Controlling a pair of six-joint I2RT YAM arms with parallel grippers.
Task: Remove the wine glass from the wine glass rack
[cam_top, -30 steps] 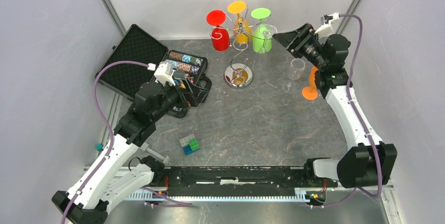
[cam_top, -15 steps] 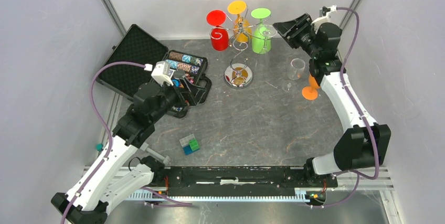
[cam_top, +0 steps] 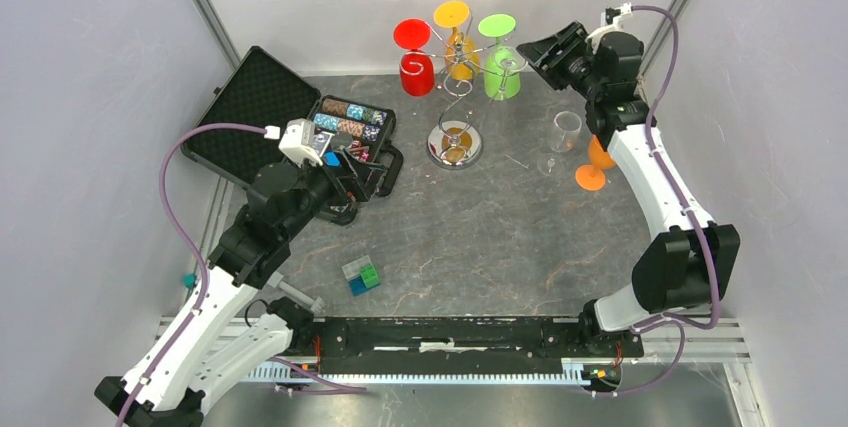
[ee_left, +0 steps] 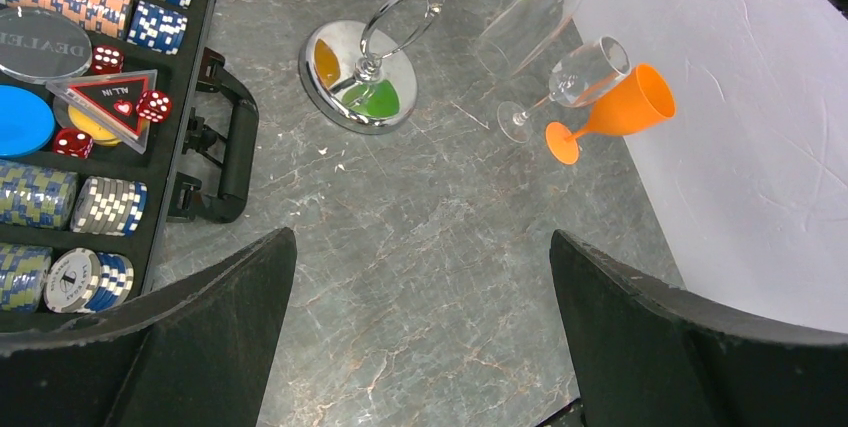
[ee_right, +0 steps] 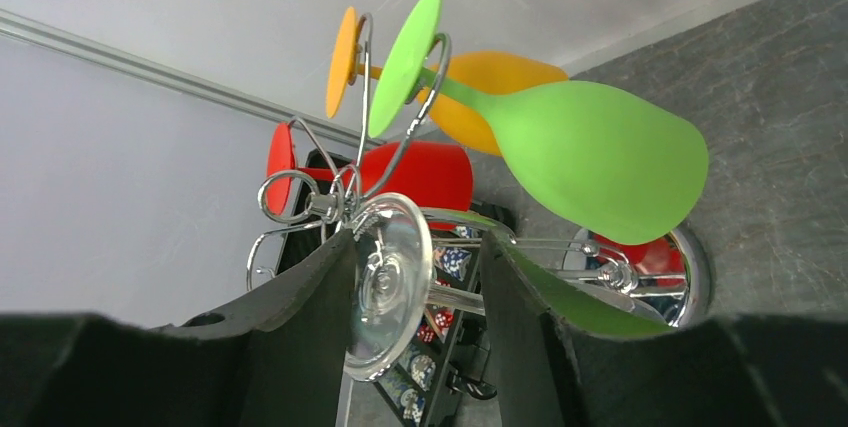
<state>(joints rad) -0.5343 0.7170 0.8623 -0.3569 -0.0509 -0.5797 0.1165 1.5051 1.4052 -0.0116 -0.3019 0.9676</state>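
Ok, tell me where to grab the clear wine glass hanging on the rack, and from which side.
Take the clear wine glass by its thin stem, just beneath the round foot. It hangs upside down, foot caught in a wire arm of the rack, so come from the outer side, where the open right end effector straddles it.

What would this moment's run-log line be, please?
right pincer: open, astride clear glass on rack | left pincer: open, empty | glass not yet off

A red glass (ee_right: pixel 420 175), an orange glass (ee_right: pixel 505 75), a green glass (ee_right: pixel 590 162), a clear glass (ee_right: pixel 385 282) — the rack (ee_left: pixel 360 72) itself shiny silver. Table (cam_top: pixel 480 237) dark grey, veined pale like marble. Case (cam_top: pixel 250 107) black; chips (ee_left: pixel 160 27) striped blue, white, orange.
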